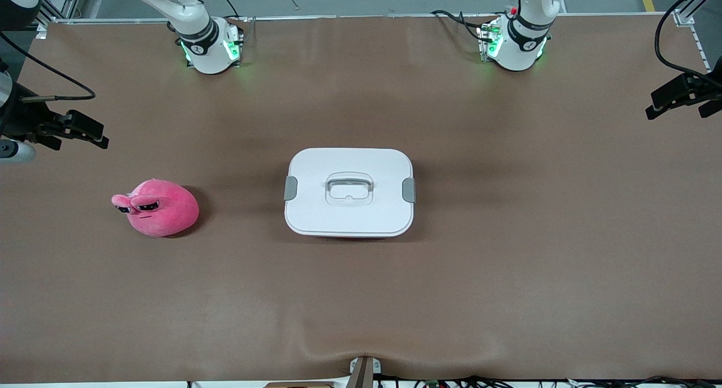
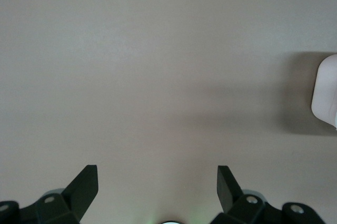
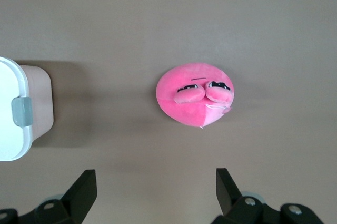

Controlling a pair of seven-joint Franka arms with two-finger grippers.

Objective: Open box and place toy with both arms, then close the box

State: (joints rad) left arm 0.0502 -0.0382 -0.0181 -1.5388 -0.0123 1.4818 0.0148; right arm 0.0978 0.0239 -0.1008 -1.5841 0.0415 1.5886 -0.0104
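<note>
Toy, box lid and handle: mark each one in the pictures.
toy (image 1: pixel 161 208), front view, middle of its pink body.
box lid (image 1: pixel 316 168), front view, bare white top near a corner.
handle (image 1: pixel 349 179), front view, the clear bar across its recess.

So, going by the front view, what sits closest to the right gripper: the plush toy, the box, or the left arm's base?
From the right gripper:
1. Plush toy, at the right arm's end.
2. Box, mid-table.
3. Left arm's base, along the table's top edge.
</note>
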